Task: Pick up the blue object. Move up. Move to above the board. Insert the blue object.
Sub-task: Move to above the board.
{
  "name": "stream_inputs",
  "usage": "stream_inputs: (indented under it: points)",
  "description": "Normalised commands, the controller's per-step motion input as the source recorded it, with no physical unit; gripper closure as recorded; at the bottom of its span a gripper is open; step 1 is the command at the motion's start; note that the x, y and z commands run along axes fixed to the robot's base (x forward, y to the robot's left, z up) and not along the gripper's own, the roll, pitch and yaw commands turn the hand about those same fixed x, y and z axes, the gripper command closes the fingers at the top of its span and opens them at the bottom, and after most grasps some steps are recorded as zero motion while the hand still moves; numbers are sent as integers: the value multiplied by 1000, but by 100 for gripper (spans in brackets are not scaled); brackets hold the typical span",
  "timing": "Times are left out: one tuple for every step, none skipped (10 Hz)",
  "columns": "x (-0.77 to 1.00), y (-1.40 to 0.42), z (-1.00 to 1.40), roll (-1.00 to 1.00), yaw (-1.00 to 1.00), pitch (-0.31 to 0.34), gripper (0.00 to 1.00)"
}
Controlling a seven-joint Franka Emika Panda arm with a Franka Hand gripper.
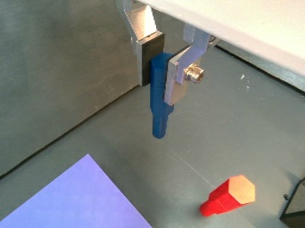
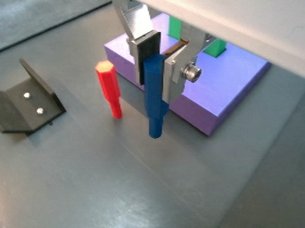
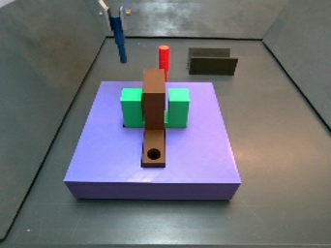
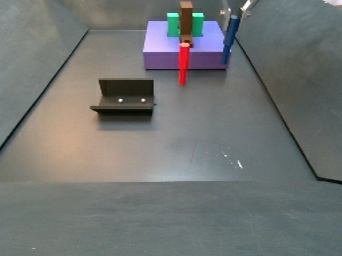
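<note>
Gripper (image 2: 159,64) is clamped on the blue peg (image 2: 154,89) near its top end; peg hangs upright below the fingers (image 1: 181,71), clear of the floor in both wrist views. In a side view the gripper (image 3: 114,12) sits high near the back left corner w/ the peg (image 3: 119,39) dangling under it – off to the side of the purple slab (image 3: 155,160), not over it. In a side view the peg (image 4: 230,38) shows just beside the slab (image 4: 167,50) edge.

Board (image 3: 154,116) lies lengthwise on the slab, passing thru the green block (image 3: 132,107), its round hole (image 3: 155,155) at the near end – open, nothing in it. Red peg (image 3: 165,56) stands upright on the floor just behind the slab; in a wrist view it (image 2: 110,89) is near the blue peg, not touching. Fixture (image 3: 212,61) stands on the floor right of the red peg, also seen at (image 4: 123,96).
</note>
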Motion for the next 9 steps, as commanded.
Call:
stream_inputs:
  points:
    - [-10, 6, 1400, 5, -5, 13, 100]
    - [-78, 6, 1400, -7, -5, 41, 100]
    - [-34, 0, 1400, -38, -7, 10, 100]
    - [46, -1, 855, -39, -10, 58, 100]
    - [75, -1, 342, -38, -10, 96, 100]
    - [83, 0, 200, -41, -6, 84, 100]
    - [831, -1400, 342, -4, -166, 448, 100]
    - [833, -1400, 306, 55, -126, 472, 100]
    - [918, -1400, 290, 95, -57, 485, 100]
